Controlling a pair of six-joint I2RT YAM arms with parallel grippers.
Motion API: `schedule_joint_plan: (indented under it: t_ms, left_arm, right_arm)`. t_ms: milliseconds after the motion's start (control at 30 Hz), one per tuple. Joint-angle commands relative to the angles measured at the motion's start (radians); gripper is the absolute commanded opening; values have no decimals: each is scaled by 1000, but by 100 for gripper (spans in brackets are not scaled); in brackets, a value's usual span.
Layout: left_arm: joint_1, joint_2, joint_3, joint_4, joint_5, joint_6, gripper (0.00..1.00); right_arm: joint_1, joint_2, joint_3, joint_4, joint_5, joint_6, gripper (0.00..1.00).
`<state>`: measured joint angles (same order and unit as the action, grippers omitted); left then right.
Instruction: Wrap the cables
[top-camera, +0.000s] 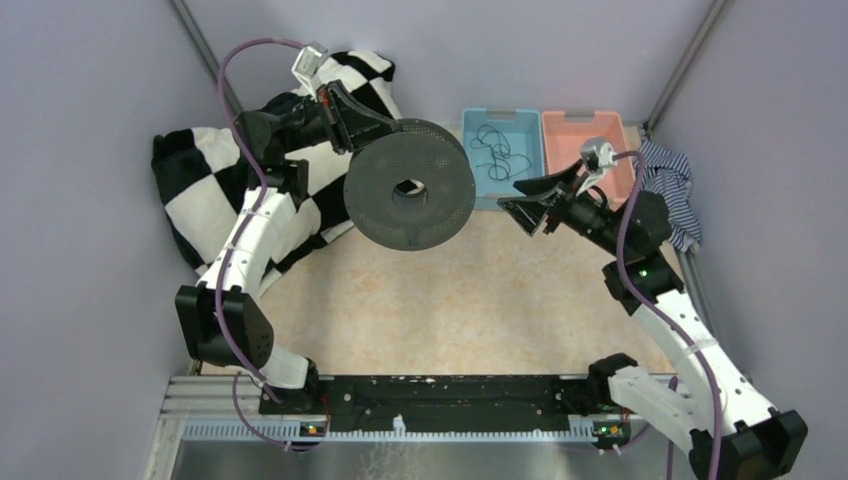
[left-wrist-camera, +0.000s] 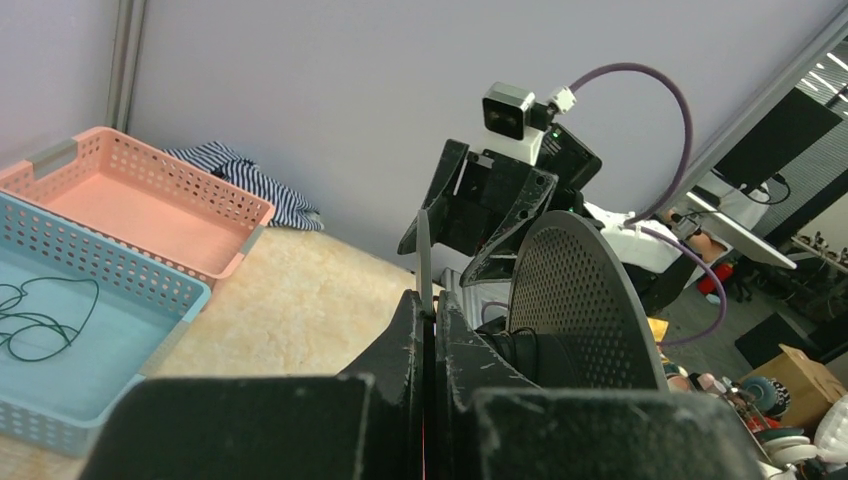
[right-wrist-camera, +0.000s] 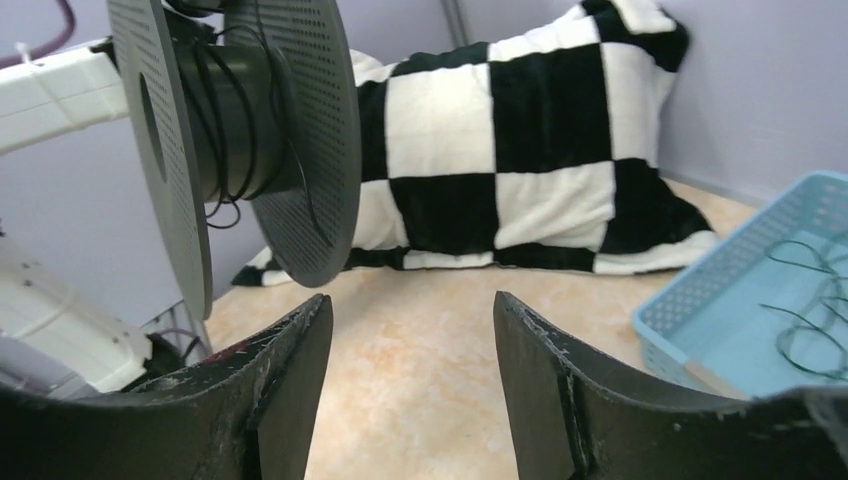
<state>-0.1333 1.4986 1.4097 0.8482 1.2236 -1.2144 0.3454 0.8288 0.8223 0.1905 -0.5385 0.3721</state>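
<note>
A dark perforated spool (top-camera: 410, 185) is held up above the table, my left gripper (top-camera: 396, 126) shut on the rim of one flange. In the left wrist view the left gripper (left-wrist-camera: 430, 305) pinches that thin flange edge, and the other flange (left-wrist-camera: 575, 300) stands to the right. A few turns of thin black cable (right-wrist-camera: 225, 110) lie round the hub, with a loose loop hanging below. More cables (top-camera: 492, 150) lie tangled in the blue basket (top-camera: 470, 165). My right gripper (top-camera: 510, 197) hovers open just right of the spool, nothing between its fingers (right-wrist-camera: 300, 350).
A pink basket (top-camera: 572, 125) stands right of the blue one at the back. A black-and-white checkered blanket (top-camera: 200, 190) lies at the back left, under the left arm. A striped cloth (top-camera: 665, 175) is bunched at the right wall.
</note>
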Motion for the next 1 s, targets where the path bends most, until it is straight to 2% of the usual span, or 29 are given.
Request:
schedule_joint_plan:
  t_ms: [0,167,333,500,833,933,967]
  left_arm:
    - [1,-24,12,109,-17,-54,0]
    - [1,-30,3,112,-25,-53,0]
    - [1,-26,-1,118,-26,-53,0]
    - [1,-28,-10,132,-29,-60,0]
    - [1,-34,-20,137,-28,-58,0]
    - [1,-35,-23,139,-29,-58,0]
    - [1,-35,-22,139,-29,-58,0]
  right_arm:
    - [-5,83,80,127,-178,71,59]
    - [-5,147,81,269,-248,180,53]
    - [8,187,76,358,-282,244,55]
    - [36,223,82,366,-279,243,55]
    - [80,288,115,394,-280,243,48]
    - [88,302,118,395,-283,243,45]
    - [89,308,118,396,-286,242,40]
